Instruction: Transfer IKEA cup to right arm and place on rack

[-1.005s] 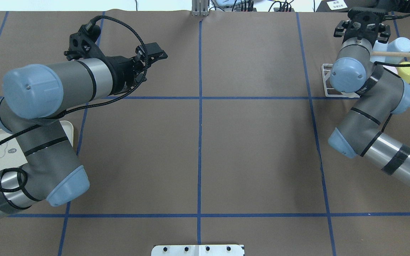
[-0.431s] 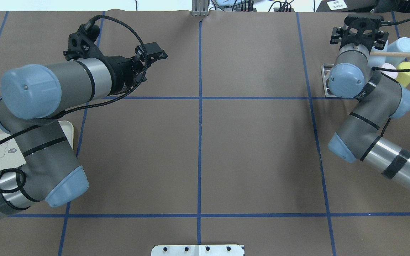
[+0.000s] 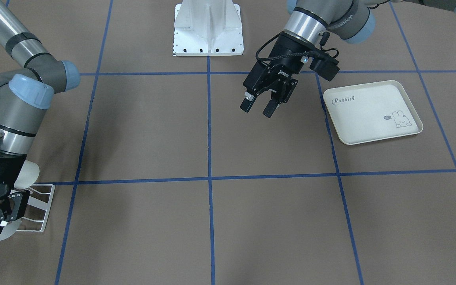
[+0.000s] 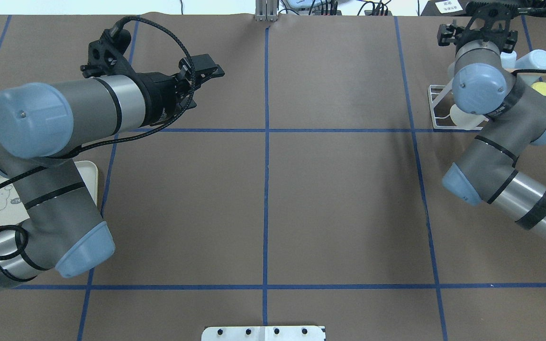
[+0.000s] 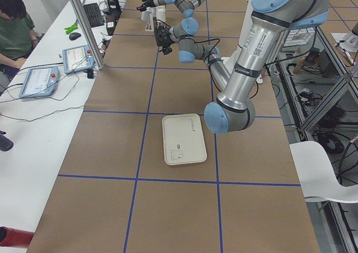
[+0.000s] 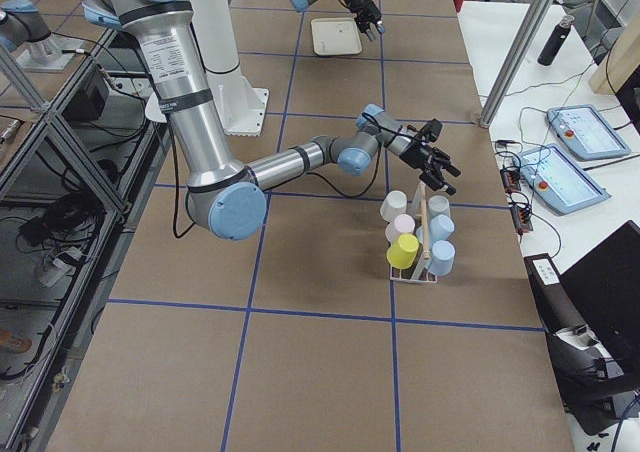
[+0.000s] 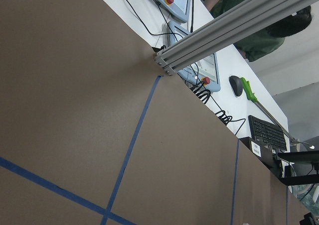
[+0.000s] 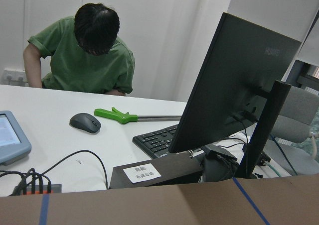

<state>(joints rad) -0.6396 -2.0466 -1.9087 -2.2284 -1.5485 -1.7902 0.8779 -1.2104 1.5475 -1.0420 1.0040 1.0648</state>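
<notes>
Overhead exterior showed the right arm (image 4: 500, 118) shifted slightly since 0.4 s earlier. That uncovered a white cup (image 4: 459, 113) on the rack (image 4: 443, 127) in the far right corner, so the placing looked done and a retreat begun. Exterior front-facing had the right gripper (image 3: 7, 215) spread and empty just over the rack. The left gripper (image 3: 257, 109) was likewise released, holding nothing, well apart from the rabbit-print tray (image 3: 370, 114) by the left edge. Exterior right counted 6 cups on the rack, a yellow cup (image 6: 404, 250) nearest; which was the IKEA cup I could not tell. The wooden dowel (image 6: 424, 227) and those cups crowded the gripper's way out. Right wrist-mounted showed only a person (image 8: 84, 56) at a desk, no fingers.
</notes>
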